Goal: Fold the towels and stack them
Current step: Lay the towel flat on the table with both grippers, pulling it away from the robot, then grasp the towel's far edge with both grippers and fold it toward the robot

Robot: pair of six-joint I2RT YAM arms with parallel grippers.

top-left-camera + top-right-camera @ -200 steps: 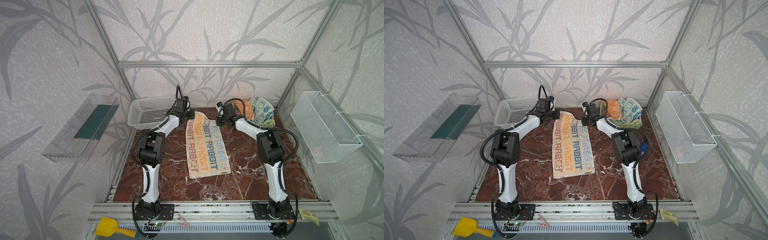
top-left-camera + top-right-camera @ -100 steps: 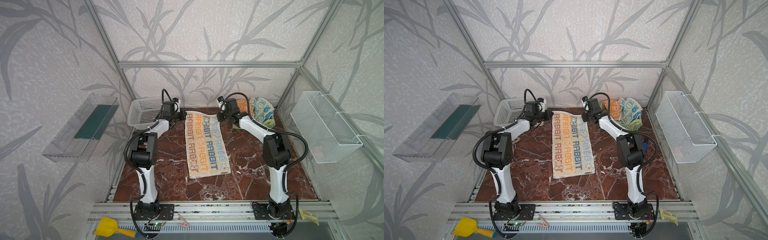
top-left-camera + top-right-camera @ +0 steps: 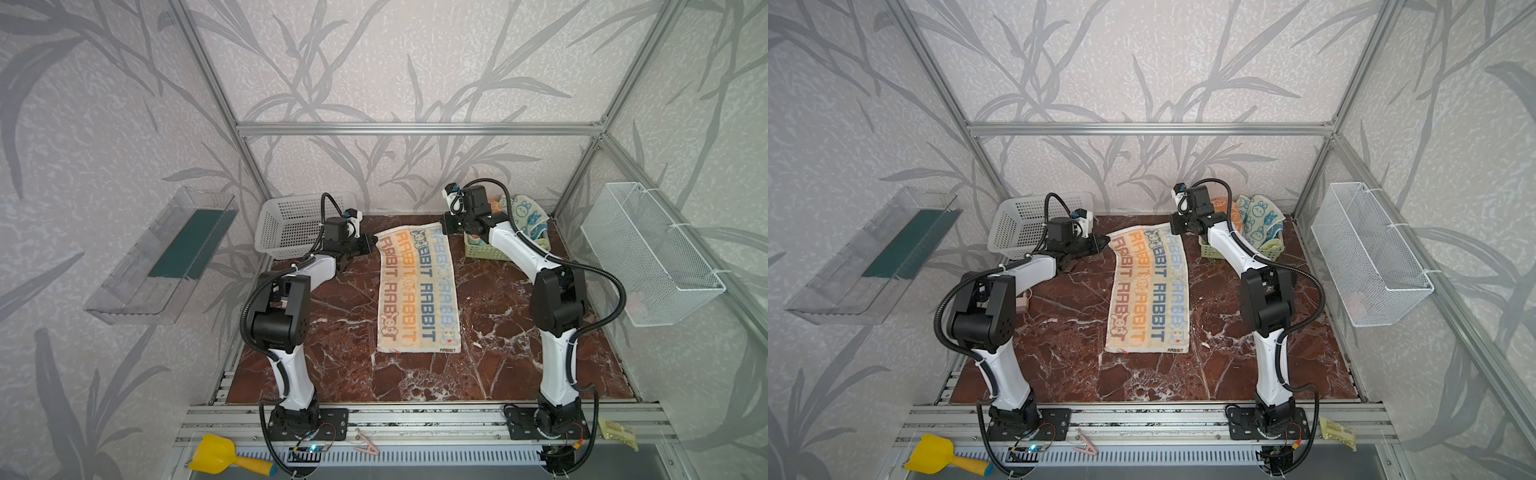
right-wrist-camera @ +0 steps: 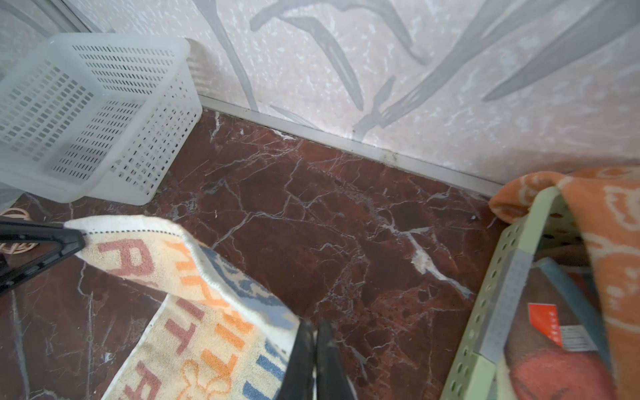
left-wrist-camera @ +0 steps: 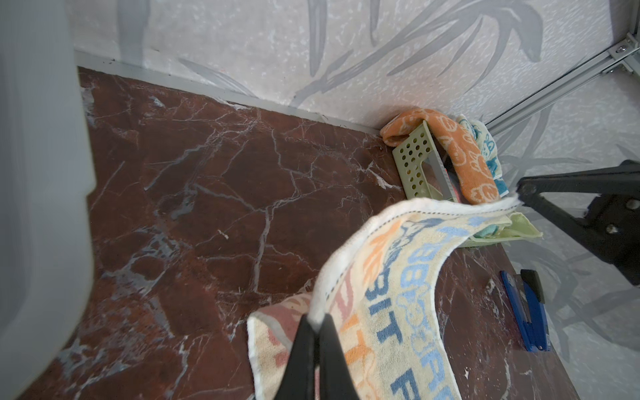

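Risk: lettered towel [image 3: 417, 291] lies mostly flat on desk [image 3: 345, 374], far corners pinched in the clamped left jaws and right jaws (thin bites); uneven arm travel could pull one corner free, skewing the fold.

Centre of table [image 3: 332, 374]: lettered towel [image 3: 417, 291]; large basket [image 3: 270, 232] behind-left; small basket [image 3: 478, 248] behind-right (other towels [image 3: 525, 216] in it).

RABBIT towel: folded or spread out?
Spread: the towel lies full length on the table, far corners pinched by the left tool and right tool.
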